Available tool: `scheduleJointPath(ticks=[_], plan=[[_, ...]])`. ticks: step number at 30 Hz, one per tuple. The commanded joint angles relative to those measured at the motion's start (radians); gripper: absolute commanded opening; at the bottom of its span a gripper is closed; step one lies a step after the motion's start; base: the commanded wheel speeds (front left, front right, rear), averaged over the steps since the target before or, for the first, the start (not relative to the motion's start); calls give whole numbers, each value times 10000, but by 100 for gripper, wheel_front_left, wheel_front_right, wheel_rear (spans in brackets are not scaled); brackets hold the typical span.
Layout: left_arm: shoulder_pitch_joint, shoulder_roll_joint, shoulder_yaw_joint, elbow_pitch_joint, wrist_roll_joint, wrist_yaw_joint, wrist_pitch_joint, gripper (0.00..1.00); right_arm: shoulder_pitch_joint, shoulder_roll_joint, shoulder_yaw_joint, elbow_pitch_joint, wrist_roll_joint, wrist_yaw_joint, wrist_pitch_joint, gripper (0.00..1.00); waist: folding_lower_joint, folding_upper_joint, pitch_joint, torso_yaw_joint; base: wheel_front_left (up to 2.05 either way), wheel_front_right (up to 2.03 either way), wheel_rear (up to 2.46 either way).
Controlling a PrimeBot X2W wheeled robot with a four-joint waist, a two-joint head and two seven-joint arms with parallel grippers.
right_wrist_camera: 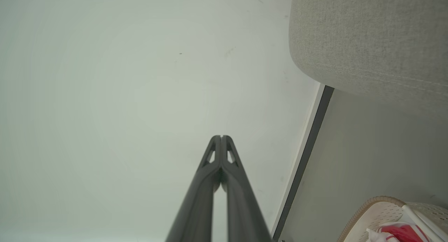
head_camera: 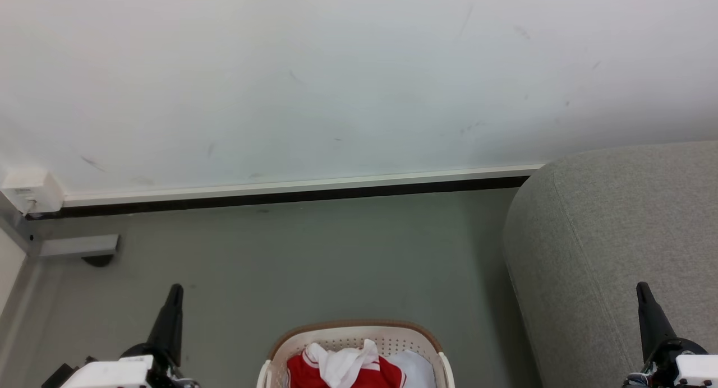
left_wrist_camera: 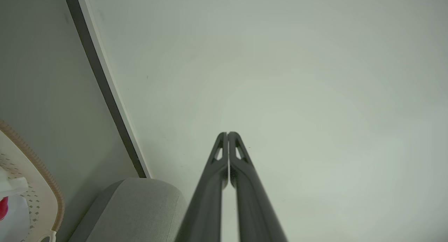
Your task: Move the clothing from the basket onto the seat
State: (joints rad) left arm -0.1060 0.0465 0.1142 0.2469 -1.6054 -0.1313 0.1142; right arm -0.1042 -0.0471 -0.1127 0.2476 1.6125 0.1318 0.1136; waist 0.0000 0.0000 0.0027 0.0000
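Parking my left hand (head_camera: 175, 291) at lower left and right hand (head_camera: 643, 288) at lower right, both with fingers pressed together on nothing, leaves the basket (head_camera: 353, 324) at bottom centre unobstructed. The clothing (head_camera: 305, 372) lies heaped inside it. The seat (head_camera: 611, 236) fills the right side, near the basket, so I judge the carry short.

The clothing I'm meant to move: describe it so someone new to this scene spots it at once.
Left of the big grey sofa, on the floor, stands an oval cream basket with a brown rim. Inside lies a crumpled garment, bright red with white parts, unlike the plain pale cloth beside it.
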Motion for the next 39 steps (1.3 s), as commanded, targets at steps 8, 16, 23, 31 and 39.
scheduleJointPath(ticks=[8,16,23,31,39], plan=[[-92,78,13,-30,-140,-4,30,0,-122,-66,-40,-54,4,-23,38,0,0,0,0,0,0,0,0],[-92,78,13,-30,-140,-4,30,0,-122,-66,-40,-54,4,-23,38,0,0,0,0,0,0,0,0],[-92,78,13,-30,-140,-4,30,0,-122,-66,-40,-54,4,-24,38,0,0,0,0,0,0,0,0],[-92,78,13,-30,-140,-4,30,0,-123,-66,-40,-54,4,-24,36,0,0,0,0,0,0,0,0],[131,-49,-108,152,85,2,-158,100,136,62,131,145,-104,0,-147,100,0,0,1,3,0,0,0]])
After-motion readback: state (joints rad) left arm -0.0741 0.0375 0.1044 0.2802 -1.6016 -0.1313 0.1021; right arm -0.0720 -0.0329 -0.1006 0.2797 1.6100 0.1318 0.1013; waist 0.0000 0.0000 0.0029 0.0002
